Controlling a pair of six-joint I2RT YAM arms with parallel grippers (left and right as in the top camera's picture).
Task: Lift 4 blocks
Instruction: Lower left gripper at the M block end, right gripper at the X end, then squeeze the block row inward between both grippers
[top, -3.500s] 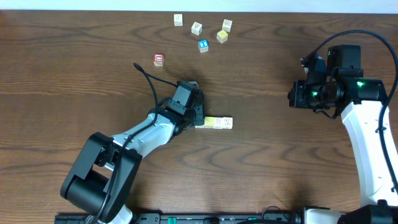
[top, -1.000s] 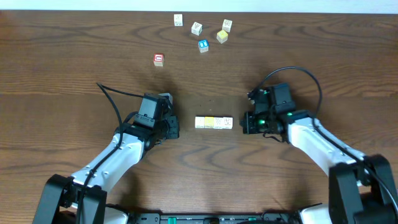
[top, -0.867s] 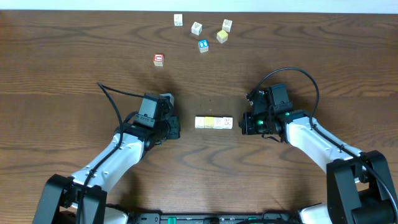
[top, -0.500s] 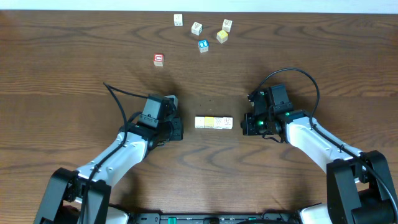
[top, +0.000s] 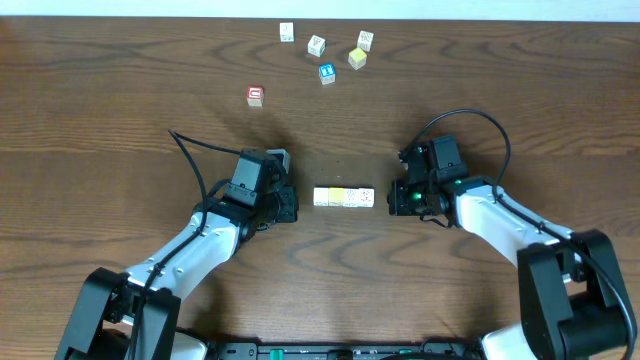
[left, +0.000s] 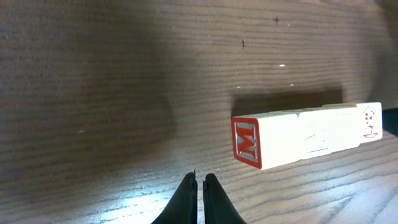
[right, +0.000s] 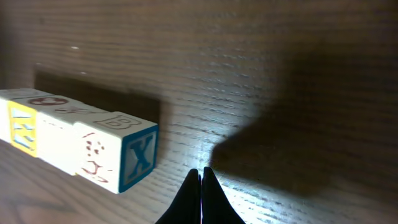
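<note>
On the wooden table (top: 120, 120), between the two grippers, the blocks (top: 344, 197) are laid side by side in one tight row. Nothing is held. The left gripper (top: 292, 207) is placed just beside the row's end with the red M, its fingers (left: 185, 199) pressed together and not touching the row. The right gripper (top: 393, 199) is seen near the end with the blue X, its fingers (right: 186, 205) pressed together too, apart from it.

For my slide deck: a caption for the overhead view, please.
Both shut, the left gripper and right gripper flank the row of blocks on the table.
</note>
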